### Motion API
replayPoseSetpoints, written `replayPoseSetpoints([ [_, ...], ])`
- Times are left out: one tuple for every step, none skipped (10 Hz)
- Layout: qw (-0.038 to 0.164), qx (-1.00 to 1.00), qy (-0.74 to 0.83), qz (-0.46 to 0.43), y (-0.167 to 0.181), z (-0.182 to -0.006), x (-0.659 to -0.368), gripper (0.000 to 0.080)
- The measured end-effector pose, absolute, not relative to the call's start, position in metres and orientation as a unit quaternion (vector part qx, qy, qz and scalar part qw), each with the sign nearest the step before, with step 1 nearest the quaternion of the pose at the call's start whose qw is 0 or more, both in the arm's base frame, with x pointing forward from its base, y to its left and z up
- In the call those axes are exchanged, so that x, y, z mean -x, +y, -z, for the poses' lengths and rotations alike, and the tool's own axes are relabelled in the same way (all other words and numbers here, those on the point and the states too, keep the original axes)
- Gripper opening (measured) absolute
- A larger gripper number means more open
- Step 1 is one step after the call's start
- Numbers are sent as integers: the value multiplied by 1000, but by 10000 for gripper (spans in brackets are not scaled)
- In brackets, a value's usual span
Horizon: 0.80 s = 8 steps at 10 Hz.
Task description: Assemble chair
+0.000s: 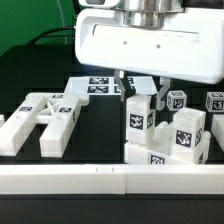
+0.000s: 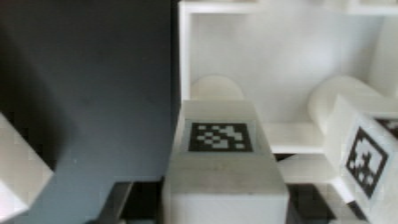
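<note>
My gripper (image 1: 139, 90) is shut on an upright white chair leg (image 1: 137, 118) that bears black-and-white tags. The leg stands on or just above the square seat block (image 1: 160, 157), near its corner toward the exterior view's left; whether they touch I cannot tell. A second tagged leg (image 1: 186, 135) stands upright on the block beside it. In the wrist view the held leg (image 2: 222, 130) fills the gap between the dark fingers (image 2: 139, 200) of my gripper (image 2: 222, 195), and the other leg (image 2: 361, 135) shows at the side.
A white H-shaped chair frame (image 1: 42, 120) lies flat at the exterior view's left. The marker board (image 1: 92, 86) lies behind it. Two small tagged pieces (image 1: 178, 100) (image 1: 215, 103) stand at the back right. A white rail (image 1: 110, 180) runs along the front edge.
</note>
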State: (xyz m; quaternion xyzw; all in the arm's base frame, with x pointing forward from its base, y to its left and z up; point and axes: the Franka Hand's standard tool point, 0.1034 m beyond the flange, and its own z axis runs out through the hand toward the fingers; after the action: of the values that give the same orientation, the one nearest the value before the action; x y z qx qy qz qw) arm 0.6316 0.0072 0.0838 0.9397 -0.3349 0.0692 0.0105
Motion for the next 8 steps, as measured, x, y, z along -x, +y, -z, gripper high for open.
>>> replayPoseSetpoints([
  [3,-921,-384,-69,7,-84,-632,295],
  [1,-905,-419,-69,8,-84,-632,295],
  [-3,-891,-448,-68,9,-84,-631,295],
  [-11,-863,-501,-64,10,-84,-631,294],
  [-17,-840,-539,-62,11,-84,-631,294],
  [-20,-820,-569,-62,11,-84,-632,294],
  [-24,-791,-608,-61,12,-83,-632,294],
  [-31,-764,-642,-58,13,-83,-632,294],
])
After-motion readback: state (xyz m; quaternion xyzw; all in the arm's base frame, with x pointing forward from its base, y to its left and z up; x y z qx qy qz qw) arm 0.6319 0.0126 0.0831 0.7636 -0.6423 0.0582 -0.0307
